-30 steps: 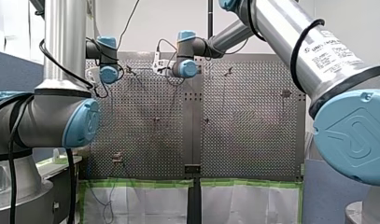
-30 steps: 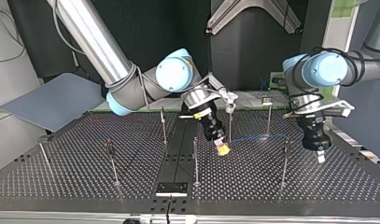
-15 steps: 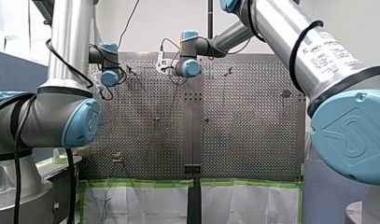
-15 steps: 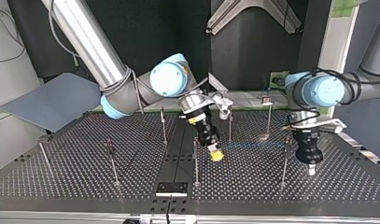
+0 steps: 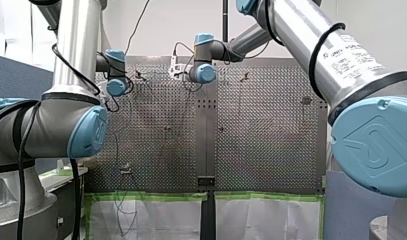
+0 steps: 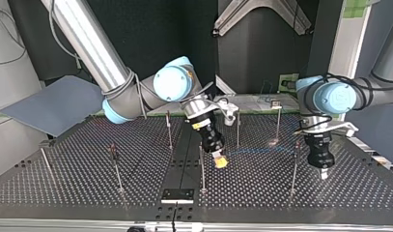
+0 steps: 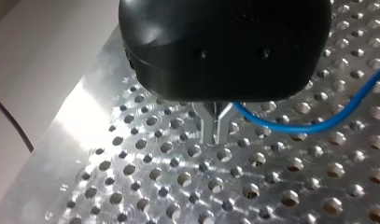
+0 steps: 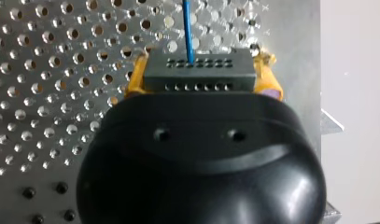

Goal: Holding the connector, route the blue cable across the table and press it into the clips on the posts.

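In the right wrist view my right gripper [image 8: 200, 74] is shut with its yellow pads on a dark grey connector [image 8: 198, 70]. The blue cable [image 8: 187, 28] leaves the connector and runs ahead over the perforated table. In the top view that gripper [image 6: 220, 161] hangs low near the middle posts. From it the cable [image 6: 254, 151] runs toward a post [image 6: 294, 166] beside my left gripper [image 6: 323, 171]. In the left wrist view my left gripper [image 7: 216, 135] stands just above the table, its metal fingertips together. The cable [image 7: 309, 127] comes out sideways from between them.
Several thin posts stand across the table, among them one [image 6: 202, 166] near the middle and one [image 6: 116, 166] further left. A grey board [image 6: 54, 104] leans at the top view's left. A black plate [image 6: 177, 195] sits at the near edge.
My left gripper has come down toward the table beside the post. My right gripper has shifted a little toward the top view's left and nearer edge, still holding the connector.
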